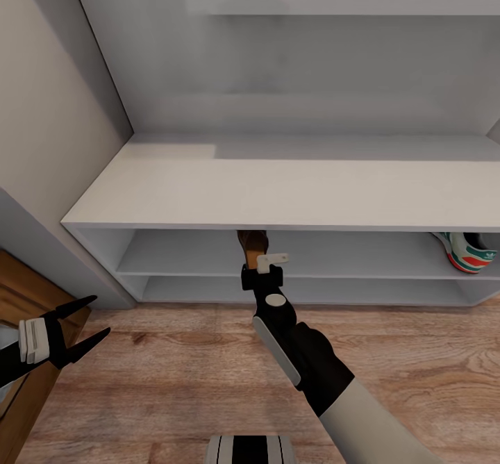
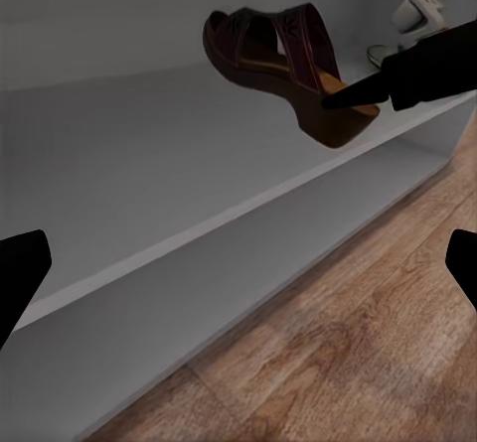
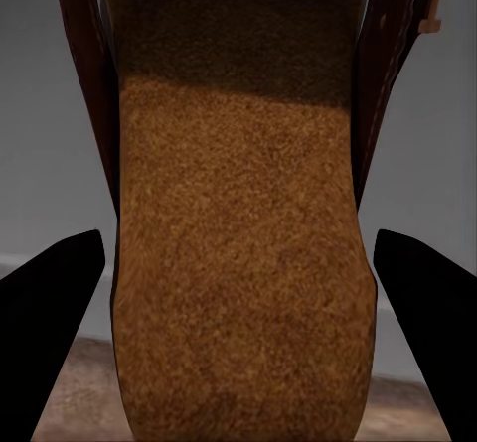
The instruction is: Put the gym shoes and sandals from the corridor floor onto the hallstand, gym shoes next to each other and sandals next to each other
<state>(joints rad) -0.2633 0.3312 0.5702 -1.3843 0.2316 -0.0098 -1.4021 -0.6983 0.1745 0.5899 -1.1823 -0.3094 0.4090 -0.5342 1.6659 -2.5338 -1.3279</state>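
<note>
Under the flat top of the hallstand, in the head view, the right gripper reaches into the upper shelf tier with a dark brown sandal pinched at its heel end; most of the shoe is hidden beneath the overhang. Far along the same tier, a cream gym shoe with green stripes and an orange-red patch already sits on the shelf. The left gripper hangs low over the corridor floor, jaws spread and holding nothing.

From the left wrist view, the sandal shows best: wide dark straps, an open toe, a thick tan-edged sole. It is tilted, toe raised and pointing into the shelf, the heel end low and close to the shelf's front edge (whether it touches the board I cannot tell). The black right gripper clamps that heel end.

Looking along the right gripper's fingers, the sandal's grainy tan footbed runs between them, with dark straps at either side.

To finish this placement well, I would push the sandal deeper so its whole sole is over the shelf, level it, lower until it rests flat, then part the jaws and draw straight back, leaving room beside it for its mate.
</note>
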